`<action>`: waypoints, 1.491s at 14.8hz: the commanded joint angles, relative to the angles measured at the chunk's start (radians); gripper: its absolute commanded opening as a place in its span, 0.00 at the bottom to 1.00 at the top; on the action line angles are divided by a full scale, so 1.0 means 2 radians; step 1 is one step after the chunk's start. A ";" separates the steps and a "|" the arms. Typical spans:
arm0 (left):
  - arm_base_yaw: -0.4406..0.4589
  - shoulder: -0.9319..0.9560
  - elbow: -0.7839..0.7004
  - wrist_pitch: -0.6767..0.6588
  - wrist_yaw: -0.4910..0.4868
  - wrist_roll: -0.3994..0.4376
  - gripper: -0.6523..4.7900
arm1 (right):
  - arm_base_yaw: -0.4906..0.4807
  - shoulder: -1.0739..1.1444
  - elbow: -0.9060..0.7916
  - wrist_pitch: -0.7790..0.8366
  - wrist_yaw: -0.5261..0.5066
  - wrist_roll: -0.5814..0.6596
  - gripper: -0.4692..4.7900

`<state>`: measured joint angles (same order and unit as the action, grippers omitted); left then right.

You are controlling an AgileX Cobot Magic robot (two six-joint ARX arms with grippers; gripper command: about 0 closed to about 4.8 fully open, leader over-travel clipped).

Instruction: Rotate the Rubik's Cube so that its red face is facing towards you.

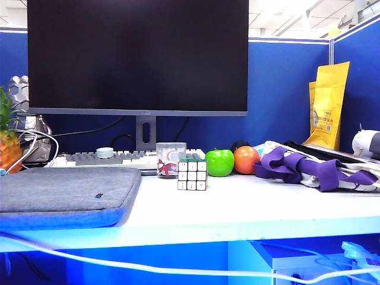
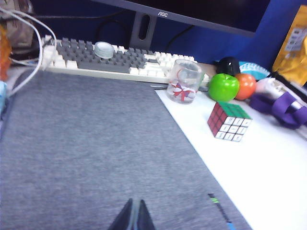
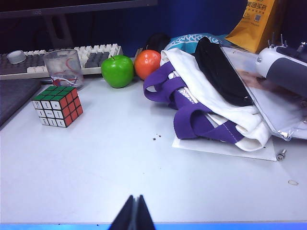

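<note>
Rubik's Cube [image 1: 192, 174] stands on the white desk [image 1: 249, 208], centre of the exterior frame, just in front of the glass cup [image 1: 170, 159] with a red print. White face toward the exterior camera, green on top. Red face [image 2: 216, 119] shows only in the wrist views, on a side.

Green apple [image 1: 219, 162] and orange fruit [image 1: 246, 159] sit right of the cube, apart from it. Monitor [image 2: 192, 12] bezel reads "AOC". Yellow bag [image 1: 328, 107], upper right, carries print too small to read.

Left gripper [image 2: 133, 216]: fingers pressed together, holding nothing, above the grey sleeve [image 2: 81, 153]. Right gripper [image 3: 134, 214]: likewise closed and empty, over bare desk, well apart from the cube.
</note>
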<state>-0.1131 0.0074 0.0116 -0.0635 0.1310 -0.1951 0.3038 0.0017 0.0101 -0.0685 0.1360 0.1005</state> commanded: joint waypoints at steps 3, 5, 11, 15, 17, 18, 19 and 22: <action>0.000 0.000 0.001 0.041 0.000 0.022 0.16 | 0.000 0.000 -0.004 0.026 0.001 0.002 0.08; 0.000 0.000 0.001 0.063 0.000 0.027 0.16 | 0.000 0.000 -0.004 0.054 0.000 0.002 0.08; 0.000 0.024 0.053 0.117 0.036 0.010 0.11 | 0.000 0.000 -0.004 0.149 -0.070 -0.014 0.08; 0.000 0.195 0.104 0.118 0.170 0.002 0.11 | 0.000 0.000 -0.004 0.158 -0.154 -0.013 0.08; 0.000 0.305 0.203 0.117 0.182 0.024 0.11 | 0.000 0.002 -0.002 0.186 -0.149 -0.014 0.08; 0.000 0.354 0.268 0.104 0.184 0.055 0.11 | 0.000 0.011 0.009 0.187 -0.142 -0.015 0.08; 0.000 0.410 0.342 0.071 0.186 0.086 0.11 | 0.000 0.035 0.027 0.175 -0.135 -0.025 0.08; 0.004 0.542 0.496 -0.032 0.243 0.178 0.11 | 0.000 0.202 0.118 0.167 -0.157 -0.047 0.08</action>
<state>-0.1055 1.0706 0.9733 -0.0856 0.5812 0.0879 0.3031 0.3283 0.1886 0.2485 -0.1421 0.0299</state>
